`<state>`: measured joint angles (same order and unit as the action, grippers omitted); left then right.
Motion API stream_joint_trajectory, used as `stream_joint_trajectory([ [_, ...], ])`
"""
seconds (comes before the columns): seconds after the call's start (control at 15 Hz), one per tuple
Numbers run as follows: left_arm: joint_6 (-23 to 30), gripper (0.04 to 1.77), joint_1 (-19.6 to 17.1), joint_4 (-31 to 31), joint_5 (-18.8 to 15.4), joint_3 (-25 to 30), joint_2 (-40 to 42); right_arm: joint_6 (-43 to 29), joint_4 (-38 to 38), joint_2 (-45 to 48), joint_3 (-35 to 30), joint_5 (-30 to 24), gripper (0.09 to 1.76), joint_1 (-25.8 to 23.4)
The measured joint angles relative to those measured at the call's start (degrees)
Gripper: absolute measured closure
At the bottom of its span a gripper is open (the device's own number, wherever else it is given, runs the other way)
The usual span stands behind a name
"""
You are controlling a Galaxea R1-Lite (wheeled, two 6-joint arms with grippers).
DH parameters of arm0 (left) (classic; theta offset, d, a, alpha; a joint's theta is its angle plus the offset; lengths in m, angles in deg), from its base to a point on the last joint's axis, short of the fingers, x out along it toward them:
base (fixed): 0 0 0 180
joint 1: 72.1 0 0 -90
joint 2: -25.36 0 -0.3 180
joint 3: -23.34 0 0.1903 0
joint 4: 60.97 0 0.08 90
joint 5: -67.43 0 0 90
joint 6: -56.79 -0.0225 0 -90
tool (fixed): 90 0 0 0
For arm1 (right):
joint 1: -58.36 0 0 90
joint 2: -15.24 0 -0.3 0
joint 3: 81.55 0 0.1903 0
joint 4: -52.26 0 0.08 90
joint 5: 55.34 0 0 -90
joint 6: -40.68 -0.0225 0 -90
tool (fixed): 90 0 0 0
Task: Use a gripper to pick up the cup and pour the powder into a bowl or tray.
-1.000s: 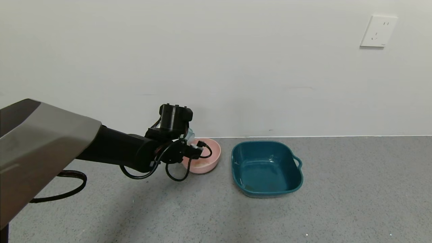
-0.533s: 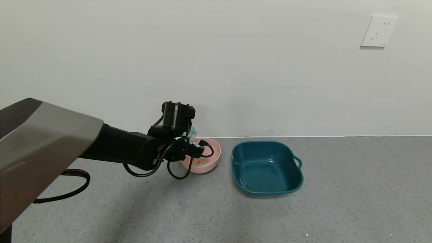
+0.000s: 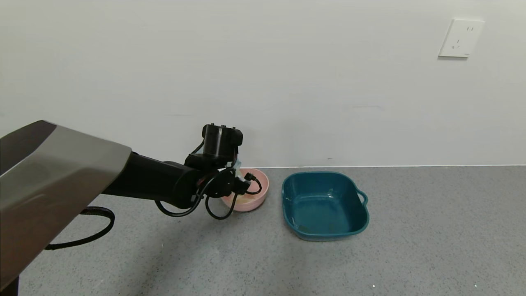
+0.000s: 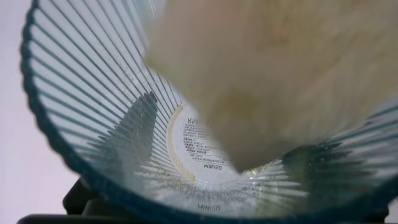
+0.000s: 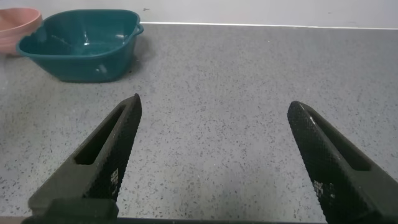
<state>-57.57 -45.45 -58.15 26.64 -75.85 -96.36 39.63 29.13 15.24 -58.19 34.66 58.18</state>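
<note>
My left gripper (image 3: 233, 174) is shut on the ribbed, pale blue-green cup (image 3: 236, 163) and holds it tipped over the near-left rim of the pink bowl (image 3: 259, 191). In the head view the wrist and cables hide most of the cup. The left wrist view looks into the cup (image 4: 93, 124): cream, clumpy powder (image 4: 280, 74) lies along its wall toward the mouth, and the labelled base is bare. A pale patch of powder (image 3: 243, 199) lies in the bowl. My right gripper (image 5: 214, 106) is open and empty, low over bare floor, outside the head view.
A dark teal squarish tray (image 3: 324, 205) with a side handle sits just right of the bowl; it also shows in the right wrist view (image 5: 81, 46), with the bowl (image 5: 15, 28) beyond it. A white wall stands right behind both. The ground is grey speckled floor.
My left arm has shifted a little to the right and farther over the pink bowl, carrying the cup. The bowl and the tray have not moved.
</note>
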Motion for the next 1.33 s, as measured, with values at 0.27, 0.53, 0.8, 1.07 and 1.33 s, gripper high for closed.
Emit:
stream_joint_trajectory([
  [0.27,0.9,0.54,0.2,-0.9,-0.3,0.1,0.0,0.0,0.0,0.0,0.0,0.0,0.14,0.0],
  [0.53,5.4,0.54,-0.9,-0.9,-1.2,1.1,0.0,0.0,0.0,0.0,0.0,0.0,0.14,0.0],
  [0.8,13.0,0.54,-1.8,-0.5,-3.9,2.6,0.3,0.0,0.0,0.0,0.0,0.0,0.14,0.0],
  [1.07,22.6,0.54,-2.1,-0.3,-7.0,4.3,0.6,0.0,0.0,0.0,0.0,0.0,0.14,0.0],
  [1.33,34.1,0.54,-2.3,-0.3,-9.3,5.9,1.1,0.0,0.0,0.0,0.0,0.0,0.14,0.0],
])
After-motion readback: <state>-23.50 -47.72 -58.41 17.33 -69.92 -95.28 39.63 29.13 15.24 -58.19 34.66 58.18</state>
